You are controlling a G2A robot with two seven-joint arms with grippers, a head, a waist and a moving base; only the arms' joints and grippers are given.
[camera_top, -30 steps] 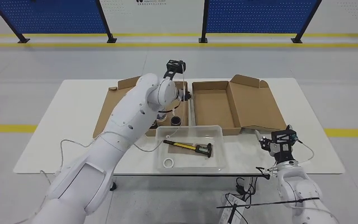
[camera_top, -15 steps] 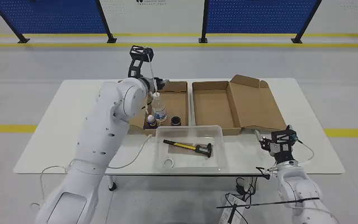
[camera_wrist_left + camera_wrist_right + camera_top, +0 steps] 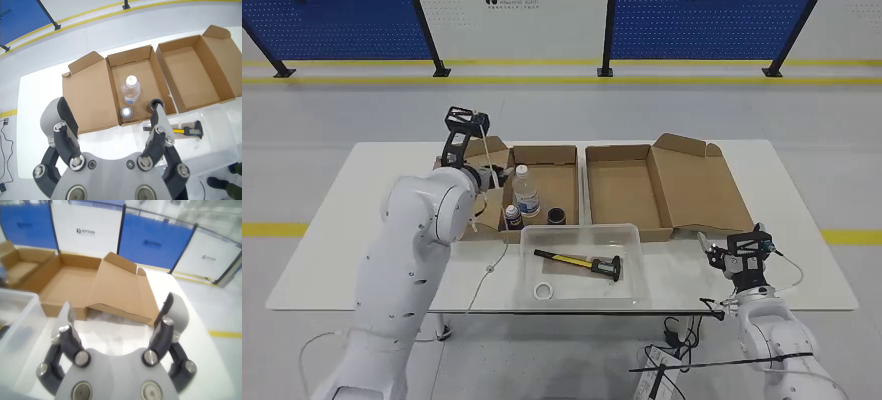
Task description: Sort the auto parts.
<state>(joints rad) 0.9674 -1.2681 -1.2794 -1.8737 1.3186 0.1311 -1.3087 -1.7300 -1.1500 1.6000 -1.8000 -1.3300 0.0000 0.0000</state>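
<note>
My left gripper [image 3: 110, 108] hangs open and empty above the lid of the open brown cardboard box [image 3: 130, 56], where the clear white-capped plastic bottle [image 3: 130, 91], silver-topped can [image 3: 126, 112] and dark pot [image 3: 150, 107] stand sorted. The black-and-yellow digital caliper [image 3: 191, 131] lies in the clear plastic tray [image 3: 582, 229] beside that box, likely next. My right gripper [image 3: 118, 302] rests open, well apart.

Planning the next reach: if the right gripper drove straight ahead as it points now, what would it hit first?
Most likely the folded-out lid of the right cardboard box, framed by the open jaws of the right gripper; depth is unclear.
</note>
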